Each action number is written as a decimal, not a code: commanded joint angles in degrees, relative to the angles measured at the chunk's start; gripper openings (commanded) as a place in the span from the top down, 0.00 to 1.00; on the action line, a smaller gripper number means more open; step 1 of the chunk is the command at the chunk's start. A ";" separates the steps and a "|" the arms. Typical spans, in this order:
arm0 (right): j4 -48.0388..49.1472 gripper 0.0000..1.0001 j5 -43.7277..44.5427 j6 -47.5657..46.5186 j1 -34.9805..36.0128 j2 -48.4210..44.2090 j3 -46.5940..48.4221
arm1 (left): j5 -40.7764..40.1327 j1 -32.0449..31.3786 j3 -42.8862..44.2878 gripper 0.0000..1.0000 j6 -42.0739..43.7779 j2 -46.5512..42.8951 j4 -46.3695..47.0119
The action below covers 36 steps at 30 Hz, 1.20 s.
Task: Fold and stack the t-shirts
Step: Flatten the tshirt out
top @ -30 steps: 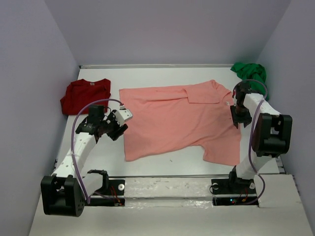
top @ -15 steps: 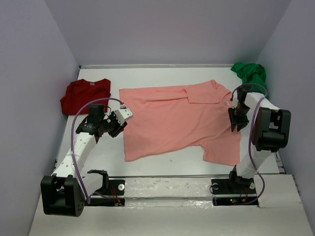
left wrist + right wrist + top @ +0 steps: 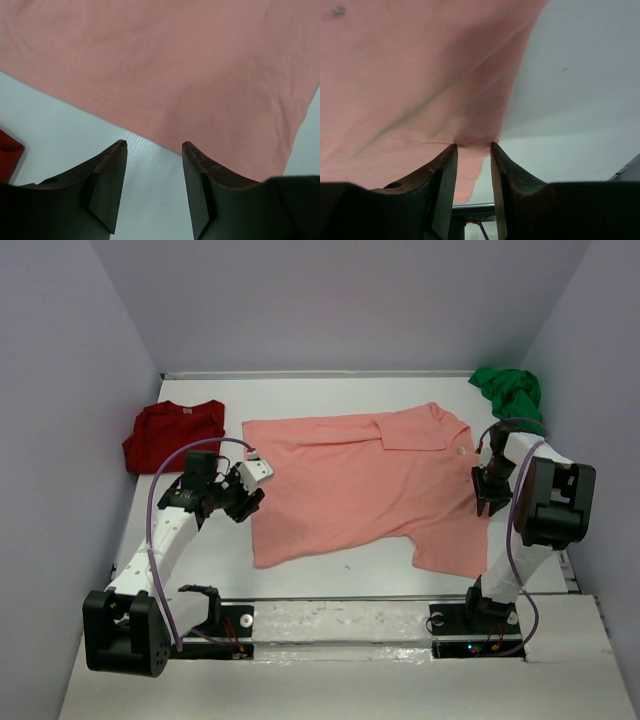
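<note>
Three shirts lie on the bench: salmon-pink shirt spread centrally, dark red shirt left of it, green shirt right. Left tool gapes beside its left hem; right tool is parted at its right edge.

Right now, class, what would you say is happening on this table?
Two robot arms are working on a salmon-pink t-shirt spread across the table, partly folded near its collar. The left pincer hovers open just off the shirt's left edge, holding nothing. The right pincer is at the shirt's right edge with cloth bunched at the narrow gap between its fingertips; it is not gripping. A dark red t-shirt lies at the far left and a bright green t-shirt is crumpled in the far right corner, both untouched.
</note>
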 commanded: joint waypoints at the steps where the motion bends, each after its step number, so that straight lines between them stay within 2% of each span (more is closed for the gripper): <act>1: -0.59 0.61 2.43 -0.02 -2.77 -0.63 -0.46 | 0.89 -0.47 0.64 0.40 -0.65 -1.44 0.86; 7: -0.67 0.61 0.77 -0.28 -4.18 0.87 -0.20 | 1.41 -0.55 0.73 0.39 -0.65 -1.09 1.39; 14: -3.14 0.63 -9.33 -2.04 -4.18 2.54 1.21 | 1.59 -0.64 0.82 0.39 -0.30 -0.21 1.48; 19: -3.49 0.64 -11.63 -2.92 -4.18 3.67 1.91 | 1.76 -0.73 0.38 0.39 -0.65 -0.39 1.57; 21: -3.14 0.70 -11.02 -3.01 -4.18 4.20 1.83 | 1.50 -0.73 0.46 0.39 -0.74 -0.56 1.57; 23: -2.70 0.82 -9.80 -3.01 -4.18 4.56 1.65 | 1.41 -0.73 0.73 0.39 -0.91 -0.65 1.39; 24: -2.44 1.00 -9.53 -2.84 -4.18 4.73 1.56 | 1.41 -0.82 0.73 0.39 -0.91 -0.74 1.30; 31: -2.08 1.00 -8.38 -3.01 -4.18 3.59 1.39 | 1.85 -1.34 1.78 0.40 0.05 0.74 -1.68; 34: -1.82 1.00 -8.20 -3.45 -4.18 2.71 1.30 | 3.69 -2.39 4.59 0.53 6.71 5.03 -12.71; 36: -1.64 1.00 -7.77 -3.71 -4.18 2.36 1.30 | 2.39 -3.19 7.21 0.56 11.02 7.86 -17.31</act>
